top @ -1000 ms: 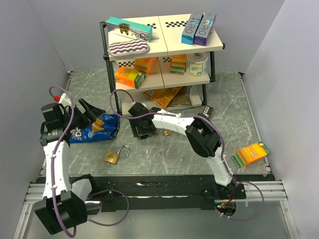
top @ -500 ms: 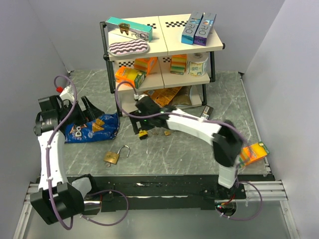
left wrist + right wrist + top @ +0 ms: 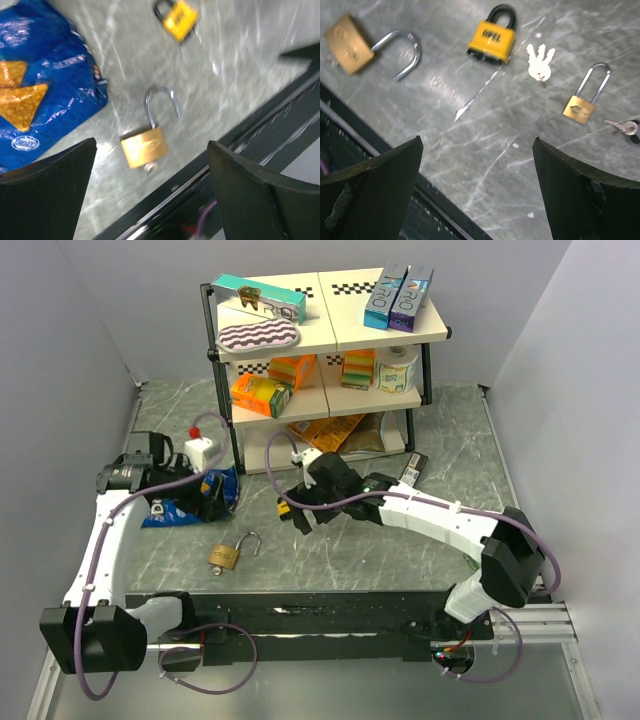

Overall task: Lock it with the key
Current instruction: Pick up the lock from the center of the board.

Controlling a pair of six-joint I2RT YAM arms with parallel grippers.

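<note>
Top view: the open brass padlock (image 3: 227, 556) lies on the table (image 3: 400, 570) with its shackle swung free. The left gripper (image 3: 208, 502) hangs behind this padlock, over the Doritos bag (image 3: 165, 510), jaws spread and empty. The right gripper (image 3: 297, 511), also spread and empty, hovers behind and to the right of it.

Left wrist view: the open brass padlock lies untouched below the parted fingers (image 3: 45, 192), with the yellow padlock (image 3: 179, 17) beyond it.

Right wrist view: a pale bunch of keys (image 3: 540, 62) lies well to the right of the open brass padlock, past the yellow padlock.

large padlock (image 3: 228, 556) on table (image 3: 400, 560) near front edge; chip bag (image 3: 47, 67) behind-left; shelf (image 3: 340, 328) at back (keys (image 3: 540, 62) between labelled padlock (image 3: 491, 39) and small padlock (image 3: 580, 106)).
</note>
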